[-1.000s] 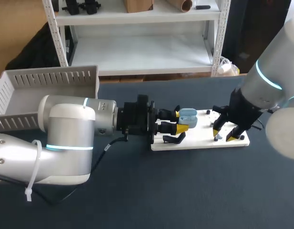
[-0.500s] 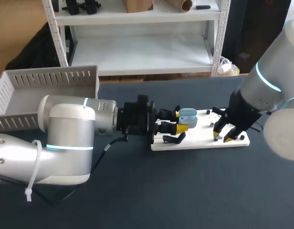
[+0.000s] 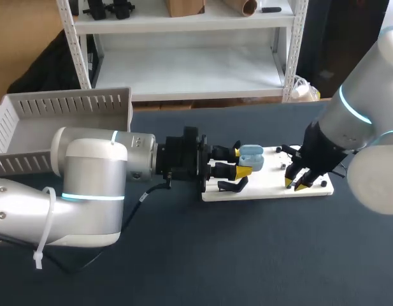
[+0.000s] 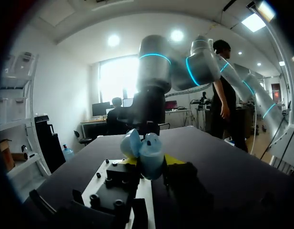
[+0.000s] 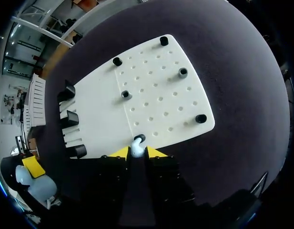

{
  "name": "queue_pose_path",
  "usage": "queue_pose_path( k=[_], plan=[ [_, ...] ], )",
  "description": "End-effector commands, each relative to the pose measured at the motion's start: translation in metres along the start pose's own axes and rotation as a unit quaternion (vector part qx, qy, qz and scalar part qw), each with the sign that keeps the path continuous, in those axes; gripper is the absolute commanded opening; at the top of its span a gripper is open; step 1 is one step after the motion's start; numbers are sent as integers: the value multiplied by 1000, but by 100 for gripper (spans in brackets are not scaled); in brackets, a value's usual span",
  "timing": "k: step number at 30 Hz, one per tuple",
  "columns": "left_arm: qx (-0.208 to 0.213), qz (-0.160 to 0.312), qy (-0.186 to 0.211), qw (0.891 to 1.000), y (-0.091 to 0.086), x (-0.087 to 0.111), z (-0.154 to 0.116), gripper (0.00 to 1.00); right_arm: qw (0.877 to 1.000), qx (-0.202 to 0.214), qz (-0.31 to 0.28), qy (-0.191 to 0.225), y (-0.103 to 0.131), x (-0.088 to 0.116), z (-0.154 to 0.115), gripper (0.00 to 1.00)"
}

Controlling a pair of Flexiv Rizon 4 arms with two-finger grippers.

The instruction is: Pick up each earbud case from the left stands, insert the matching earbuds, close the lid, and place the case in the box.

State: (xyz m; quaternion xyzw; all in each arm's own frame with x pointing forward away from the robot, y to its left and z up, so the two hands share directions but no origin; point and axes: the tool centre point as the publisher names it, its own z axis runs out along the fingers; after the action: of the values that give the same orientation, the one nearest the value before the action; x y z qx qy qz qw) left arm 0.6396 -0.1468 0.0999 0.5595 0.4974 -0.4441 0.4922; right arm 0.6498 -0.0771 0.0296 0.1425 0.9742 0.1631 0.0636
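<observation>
A light blue earbud case with its lid raised hangs just above the left end of the white board, and my left gripper is shut on it from two sides. In the left wrist view the case fills the gap between the yellow tips of that gripper. My right gripper is down at the board's right front edge. In the right wrist view its yellow tips press on a small white earbud seated on a black peg at the edge of the board.
Black stands line the board's left end, with one just below the held case. Several short black pegs dot the right half of the board. A grey slotted box sits at the table's back left.
My right gripper's fingers have drawn together around the white earbud and shifted slightly left. The left arm and the case have stayed where they were.
</observation>
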Motion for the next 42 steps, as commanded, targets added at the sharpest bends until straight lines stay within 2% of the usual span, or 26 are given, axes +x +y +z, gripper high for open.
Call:
queue_pose_path(
  k=[1, 13, 26, 33, 42],
  plan=[
    [-2, 1, -1, 1000, -1, 1, 0, 0, 1000, 3, -1, 0, 0, -1, -1, 0],
    [-2, 1, -1, 1000, -1, 1, 0, 0, 1000, -7, -9, -9, 2, 6, -28, 0],
    [-2, 1, -1, 1000, -1, 1, 0, 0, 999, -18, -32, -25, 4, 13, -77, 0],
    [-2, 1, -1, 1000, -1, 1, 0, 0, 996, -19, -87, 20, 21, 34, -105, 0],
    [-2, 1, -1, 1000, -1, 1, 0, 0, 982, 9, -179, 64, 54, 59, -135, 0]
  ],
)
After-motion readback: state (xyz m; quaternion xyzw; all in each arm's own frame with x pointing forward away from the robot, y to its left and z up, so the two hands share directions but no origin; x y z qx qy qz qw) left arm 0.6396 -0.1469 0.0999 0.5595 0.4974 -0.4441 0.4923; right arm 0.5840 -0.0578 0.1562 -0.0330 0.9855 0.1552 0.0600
